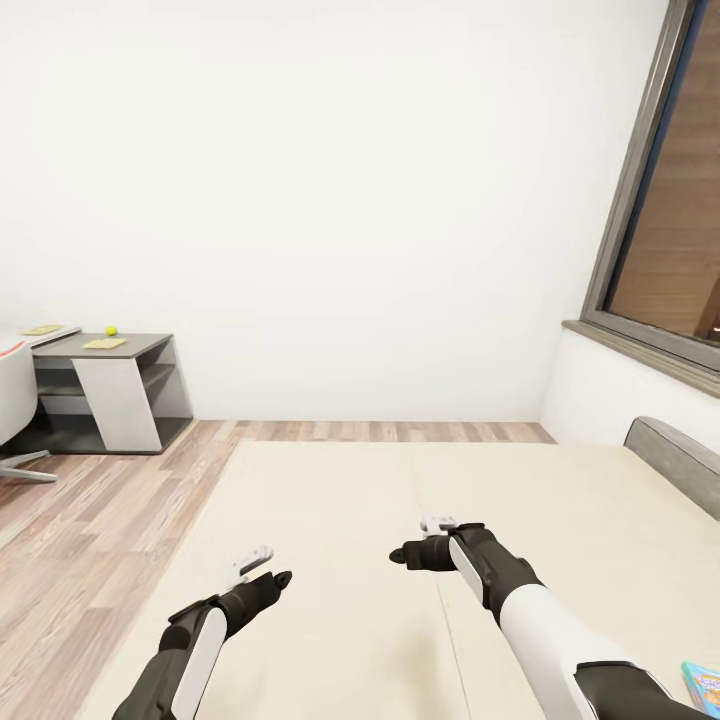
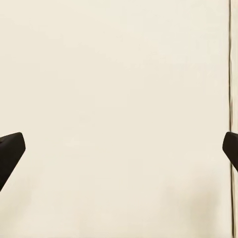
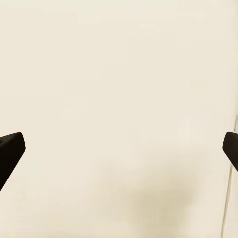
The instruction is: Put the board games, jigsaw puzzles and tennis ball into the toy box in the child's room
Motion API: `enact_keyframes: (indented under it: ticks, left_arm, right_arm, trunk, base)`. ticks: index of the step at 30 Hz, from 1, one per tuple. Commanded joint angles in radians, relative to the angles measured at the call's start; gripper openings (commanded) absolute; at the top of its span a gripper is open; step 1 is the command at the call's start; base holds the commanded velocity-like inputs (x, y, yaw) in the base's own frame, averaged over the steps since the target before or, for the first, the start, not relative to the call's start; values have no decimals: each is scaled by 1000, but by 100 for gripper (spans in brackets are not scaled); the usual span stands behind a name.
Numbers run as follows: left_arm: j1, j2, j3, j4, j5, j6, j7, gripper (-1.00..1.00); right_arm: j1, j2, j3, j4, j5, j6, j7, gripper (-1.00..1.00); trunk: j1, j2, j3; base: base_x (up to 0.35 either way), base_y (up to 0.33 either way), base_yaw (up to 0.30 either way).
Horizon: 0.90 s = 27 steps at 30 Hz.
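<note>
1. A blue board game [image 1: 702,687] lies on the bed [image 1: 350,560], at the near right edge of the head view, well behind and to the right of the right gripper [image 1: 408,553].
2. The tennis ball [image 1: 111,330] sits on the worktop [image 1: 140,345], far ahead and to the left of the left gripper [image 1: 283,577].
3. Two jigsaw puzzles lie there too: one [image 1: 104,344] just beside the ball, the other [image 1: 41,329] further left.
4. Both grippers hang over the bare beige mattress, apart from each other and holding nothing.
5. In each wrist view the fingers [image 2: 11,148] [image 3: 11,148] stand spread wide at the frame's edges.
6. Wood floor [image 1: 90,520] lies between bed and worktop.
</note>
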Motion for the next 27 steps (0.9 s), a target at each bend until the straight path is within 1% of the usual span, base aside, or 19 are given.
enact_keyframes:
  ticks: [1, 27]
  left_arm:
    - [-1, -1, 2, -1, 11, 6, 6, 100]
    - [-1, -1, 2, -1, 9, 7, 6, 100]
  right_arm:
    - [0, 0, 1, -2, 3, 5, 3, 100]
    - [0, 0, 1, -2, 3, 5, 3, 100]
  trunk:
    - [0, -1, -1]
    - [0, -1, -1]
  base:
    - [0, -22, 0]
    - [0, -5, 0]
